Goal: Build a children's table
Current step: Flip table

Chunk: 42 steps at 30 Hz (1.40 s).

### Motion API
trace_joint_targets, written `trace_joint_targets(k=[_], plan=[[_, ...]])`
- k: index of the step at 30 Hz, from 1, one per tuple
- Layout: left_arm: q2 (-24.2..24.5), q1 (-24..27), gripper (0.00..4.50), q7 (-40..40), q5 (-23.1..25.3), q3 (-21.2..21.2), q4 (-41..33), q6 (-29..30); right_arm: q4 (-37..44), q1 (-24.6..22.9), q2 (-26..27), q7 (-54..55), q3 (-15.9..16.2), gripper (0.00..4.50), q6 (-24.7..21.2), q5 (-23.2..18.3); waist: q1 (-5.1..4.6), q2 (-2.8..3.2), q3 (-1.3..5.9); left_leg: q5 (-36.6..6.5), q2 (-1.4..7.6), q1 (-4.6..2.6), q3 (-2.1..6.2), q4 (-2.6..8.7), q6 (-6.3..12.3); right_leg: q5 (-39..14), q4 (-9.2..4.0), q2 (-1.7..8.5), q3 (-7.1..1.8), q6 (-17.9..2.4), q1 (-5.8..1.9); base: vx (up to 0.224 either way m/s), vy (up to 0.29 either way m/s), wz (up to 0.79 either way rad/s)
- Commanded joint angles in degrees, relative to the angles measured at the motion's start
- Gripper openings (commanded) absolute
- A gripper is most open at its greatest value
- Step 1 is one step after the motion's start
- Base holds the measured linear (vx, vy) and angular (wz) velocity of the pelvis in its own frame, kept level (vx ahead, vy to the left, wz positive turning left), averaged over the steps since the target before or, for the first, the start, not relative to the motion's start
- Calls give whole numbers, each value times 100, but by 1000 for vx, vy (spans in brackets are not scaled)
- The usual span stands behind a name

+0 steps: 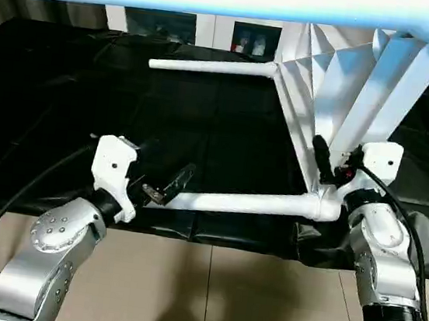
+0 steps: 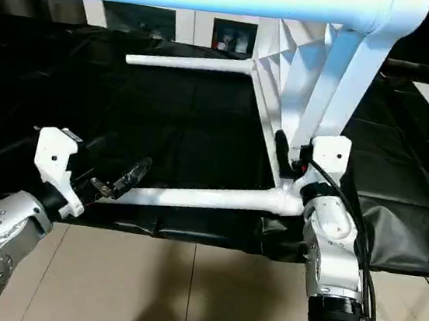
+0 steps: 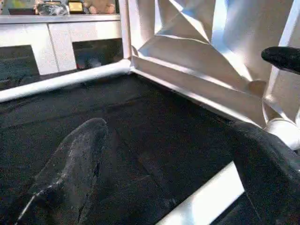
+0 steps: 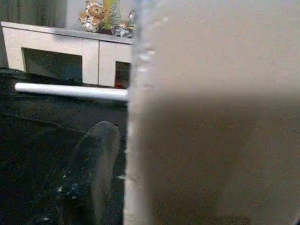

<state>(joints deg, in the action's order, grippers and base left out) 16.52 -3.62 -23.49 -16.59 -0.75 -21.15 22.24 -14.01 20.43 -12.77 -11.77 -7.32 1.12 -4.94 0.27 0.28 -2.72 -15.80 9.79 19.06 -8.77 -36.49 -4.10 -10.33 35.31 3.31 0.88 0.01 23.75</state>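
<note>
The children's table [image 1: 319, 72] lay tipped on its side on the black-covered worktop [image 1: 64, 111], its top standing on edge near the right end, ribbed underside facing left. Legs stuck out sideways. The lowest leg [image 1: 240, 203] ran along the front edge. Left gripper [image 1: 166, 184] sat at that leg's free end, jaws wide apart, holding nothing. Right gripper [image 1: 325, 165] was at the near corner socket, against the top's edge; jaws' grip could not be told. White cabinet [image 3: 61, 37] behind.

My head pair looked down over the table top [image 1: 319, 72]; wrist cameras sat close against it (both catching the cabinet [image 3: 51, 37]).
</note>
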Motion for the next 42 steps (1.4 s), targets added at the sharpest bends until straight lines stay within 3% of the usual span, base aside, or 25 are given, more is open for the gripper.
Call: trace_joint_targets(k=[1, 11, 19, 27, 33, 37, 39, 40, 42], plan=[[17, -108, 450, 6, 13, -48, -70, 63, 136, -8, -81, -93, 145, 286, -34, 104, 40, -13, 314, 47, 173, 96, -2, 465, 485, -382, -301, 293, -160, -1541, -342, 0, 0, 0], [110, -108, 450, 36, 128, -53, -99, 90, 17, 39, -355, 119, 249, 211, 97, 608, 51, -31, 315, 78, 164, 96, -8, 459, 483, -372, -295, 293, -162, -1512, -342, 0, 0, 0], [130, -98, 450, 72, 169, -62, -119, 102, -43, 57, -552, 235, 352, 206, 230, 916, 57, -42, 317, 87, 159, 99, -12, 453, 502, -358, -295, 287, -162, -1493, -341, 0, 0, 0], [173, -153, 450, 33, 137, -75, -145, 150, -15, 250, -850, 570, 218, 206, 409, 1210, 117, -23, 322, 115, 148, 87, -28, 440, 518, -332, -289, 279, -165, -1481, -331, 0, 0, 0], [247, -176, 450, -56, 121, -99, -211, 182, -4, 500, -1214, 508, 245, 206, 575, 1363, 206, -35, 340, 352, 128, 112, -58, 399, 673, -173, -258, 269, -173, -1466, -328, 0, 0, 0], [315, -226, 450, -73, 150, -104, -287, 230, -23, 839, -1658, 202, 384, 206, 809, 1509, 246, -76, 401, 853, 100, 181, -69, 314, 937, 377, -166, 248, -168, -1484, -322, 0, 0, 0], [338, -238, 450, -75, 164, -106, -308, 243, -25, 918, -1770, 113, 428, 206, 855, 1550, 248, -73, 372, 741, 105, 193, -82, 316, 997, 227, -194, 256, -163, -1499, -306, 0, 0, 0], [409, -254, 450, -113, 153, -100, -389, 303, -50, 1060, -1931, -9, 468, 207, 901, 1566, 247, -127, 372, 627, 114, 185, -98, 316, 1017, 37, -210, 255, -161, -1486, -304, 0, 0, 0], [463, -274, 450, -145, 122, -79, -466, 361, -85, 1188, -2050, -115, 480, 207, 936, 1550, 257, -112, 363, 516, 125, 183, -94, 321, 994, -226, -210, 260, -155, -1458, -296, 0, 0, 0]])
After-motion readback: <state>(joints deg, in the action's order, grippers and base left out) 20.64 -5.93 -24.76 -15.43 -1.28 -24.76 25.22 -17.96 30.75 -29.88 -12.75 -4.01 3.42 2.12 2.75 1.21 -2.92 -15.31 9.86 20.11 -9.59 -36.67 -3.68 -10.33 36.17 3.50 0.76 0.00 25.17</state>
